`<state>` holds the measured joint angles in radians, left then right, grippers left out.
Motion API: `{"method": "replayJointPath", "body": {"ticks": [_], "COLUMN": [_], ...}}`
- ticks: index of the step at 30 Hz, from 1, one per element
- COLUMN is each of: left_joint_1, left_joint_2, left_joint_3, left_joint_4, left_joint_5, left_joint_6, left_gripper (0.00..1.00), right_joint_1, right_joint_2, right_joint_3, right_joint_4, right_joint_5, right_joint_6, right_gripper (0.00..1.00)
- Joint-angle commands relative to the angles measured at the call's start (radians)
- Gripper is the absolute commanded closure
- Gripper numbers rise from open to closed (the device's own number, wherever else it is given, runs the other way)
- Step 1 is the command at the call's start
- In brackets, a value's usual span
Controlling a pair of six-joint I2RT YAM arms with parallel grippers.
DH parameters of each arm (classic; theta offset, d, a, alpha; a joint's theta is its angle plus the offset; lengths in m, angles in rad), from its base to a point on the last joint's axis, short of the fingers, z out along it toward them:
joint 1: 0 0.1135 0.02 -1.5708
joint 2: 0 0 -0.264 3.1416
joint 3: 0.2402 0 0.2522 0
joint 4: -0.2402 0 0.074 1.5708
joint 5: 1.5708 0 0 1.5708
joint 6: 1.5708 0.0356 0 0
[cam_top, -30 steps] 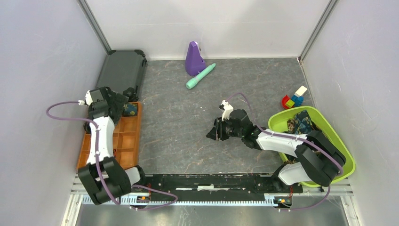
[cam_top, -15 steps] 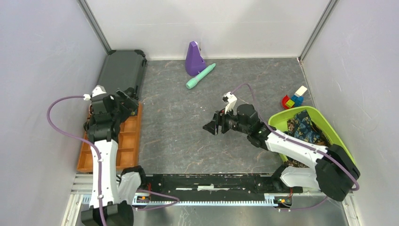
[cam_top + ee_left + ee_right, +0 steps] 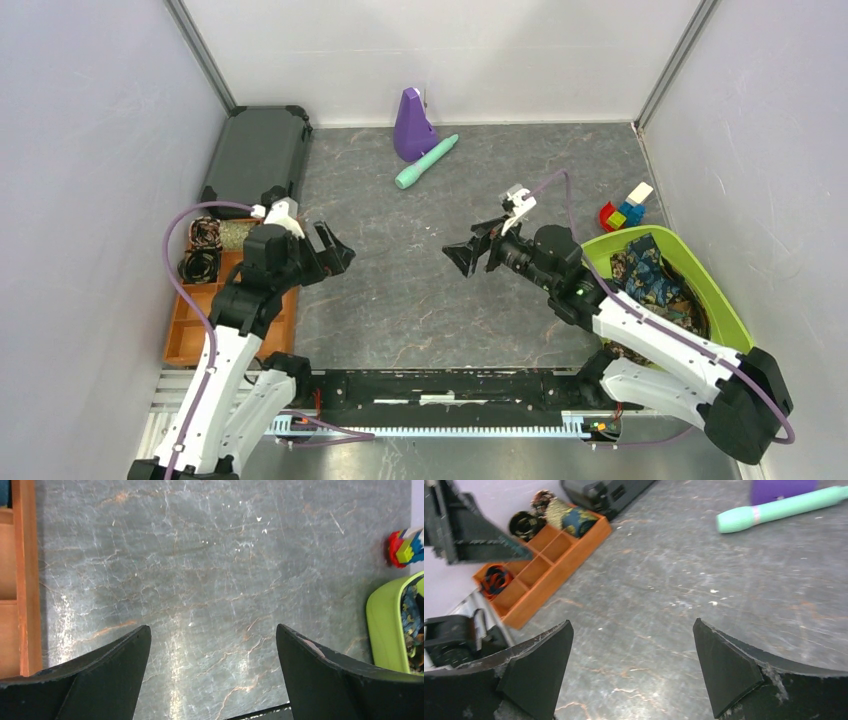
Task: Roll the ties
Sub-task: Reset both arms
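I've got left gripper (image 3: pixel 211 627) and right gripper (image 3: pixel 632 621) jaws both spread wide, gripping nothing; rolled ties (image 3: pixel 574 520) in orange tray (image 3: pixel 569 565) past right's left jaw.

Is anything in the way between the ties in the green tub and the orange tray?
Nothing lies on the table between the ties in the green tub and the orange tray. Only the open left gripper and right gripper hang above that stretch.

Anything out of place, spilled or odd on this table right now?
Nothing is spilled or damaged. There is only stray clutter: a teal pen-like cylinder beside a purple cone-shaped object at the far edge, and coloured toy blocks beside the lime-green plastic bin.
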<state>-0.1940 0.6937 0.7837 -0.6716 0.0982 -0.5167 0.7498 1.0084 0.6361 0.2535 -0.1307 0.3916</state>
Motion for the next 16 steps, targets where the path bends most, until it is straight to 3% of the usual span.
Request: {"method": "replayJointPath", "body": {"ticks": [1, 16], "left_joint_1": [-0.037, -0.048], "left_joint_2": [-0.051, -0.073], "left_joint_3": [-0.025, -0.039], "left_joint_4": [-0.011, -0.027], "left_joint_5": [0.005, 0.020], "left_joint_6": [0.072, 0.064], "left_gripper": [0.00, 0.00], "right_joint_1": [-0.005, -0.004], "right_joint_2": [-0.062, -0.086], "right_joint_3": [-0.051, -0.064], "right_joint_4": [0.022, -0.050], "right_joint_5": [0.198, 0.233], "right_joint_6": [-0.073, -0.127], "right_gripper": [0.02, 0.02]}}
